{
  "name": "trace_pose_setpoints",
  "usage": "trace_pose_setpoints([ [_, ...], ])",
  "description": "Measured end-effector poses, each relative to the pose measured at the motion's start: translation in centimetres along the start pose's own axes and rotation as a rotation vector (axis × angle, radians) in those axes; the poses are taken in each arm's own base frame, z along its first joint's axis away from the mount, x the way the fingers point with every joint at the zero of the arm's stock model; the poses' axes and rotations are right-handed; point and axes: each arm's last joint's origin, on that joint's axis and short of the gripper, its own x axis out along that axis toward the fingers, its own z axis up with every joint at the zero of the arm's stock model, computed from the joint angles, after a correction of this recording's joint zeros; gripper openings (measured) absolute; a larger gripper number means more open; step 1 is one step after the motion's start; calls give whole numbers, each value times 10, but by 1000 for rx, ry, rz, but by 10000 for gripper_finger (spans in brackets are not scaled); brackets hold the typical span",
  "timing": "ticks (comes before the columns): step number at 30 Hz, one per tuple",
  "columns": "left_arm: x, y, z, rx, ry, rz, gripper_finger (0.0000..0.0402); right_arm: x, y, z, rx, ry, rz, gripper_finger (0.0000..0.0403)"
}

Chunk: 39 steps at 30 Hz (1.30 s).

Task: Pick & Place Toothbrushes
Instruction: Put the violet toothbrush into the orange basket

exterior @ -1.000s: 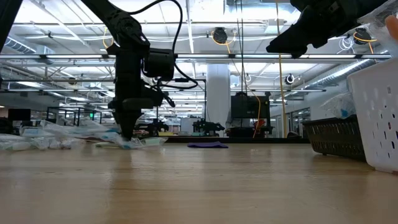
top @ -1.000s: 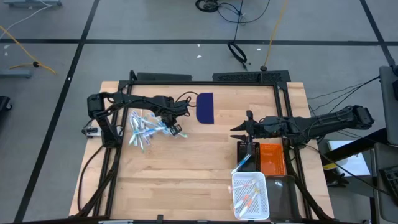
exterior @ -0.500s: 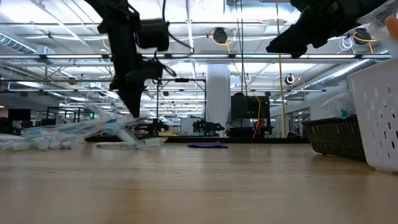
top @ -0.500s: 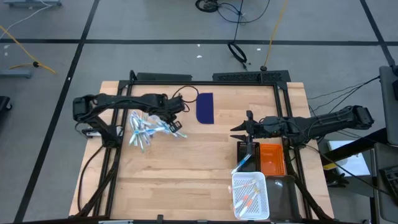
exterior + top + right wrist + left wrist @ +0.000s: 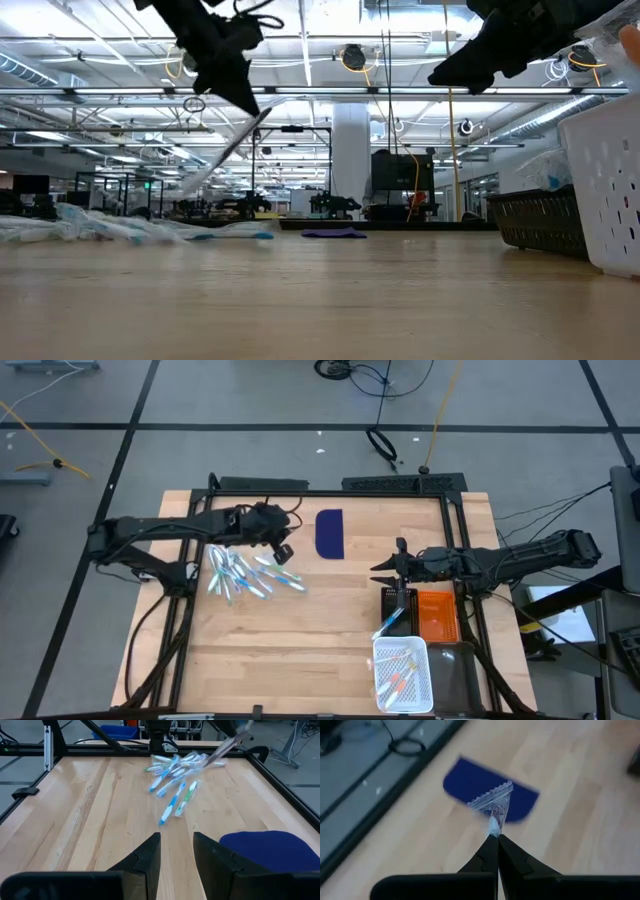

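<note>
A heap of wrapped toothbrushes [image 5: 243,573], mostly light blue and white, lies on the wooden table at the far left; the right wrist view also shows the heap [image 5: 175,770]. My left gripper [image 5: 283,551] hangs above the heap's right side, shut on one wrapped toothbrush [image 5: 222,152]. That toothbrush slants down from my left gripper [image 5: 247,100]. My right gripper [image 5: 385,568] waits open in the air right of centre, fingers apart [image 5: 176,851] with nothing between them. My left gripper pinches one end of the toothbrush's clear wrapper [image 5: 493,827] between its two shut fingertips. The fingers slant downward. The wrapper runs on past the tips to its serrated edge [image 5: 492,800]. The toothbrush hangs slanting below the fingers, clear of the heap and the table.
A dark blue flat rectangle [image 5: 329,532] lies at the far middle. At the near right stand a white basket [image 5: 418,688] with several toothbrushes, a black basket [image 5: 398,598] with a blue one leaning out, and an orange box [image 5: 437,615].
My left gripper has risen from the heap and tipped from pointing down to slanting, staying shut. The toothbrush it holds has been lifted clear of the heap. A few toothbrushes of the heap have been drawn toward the table's right.
</note>
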Motion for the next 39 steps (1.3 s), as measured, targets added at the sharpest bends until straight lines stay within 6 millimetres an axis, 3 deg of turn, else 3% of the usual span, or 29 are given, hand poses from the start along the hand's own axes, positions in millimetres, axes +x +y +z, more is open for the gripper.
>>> trace_pose_setpoints([
  [19, -17, -48, 32, 114, -432, -272, 0, 0, 0, 4, 5, -39, 1, 110],
  [30, 7, -83, 43, 122, -640, -349, 0, 6, 1, 9, 10, -104, -3, 110],
  [39, 30, -106, 40, 109, -723, -394, 0, 8, -7, 16, 5, -183, -41, 117],
])
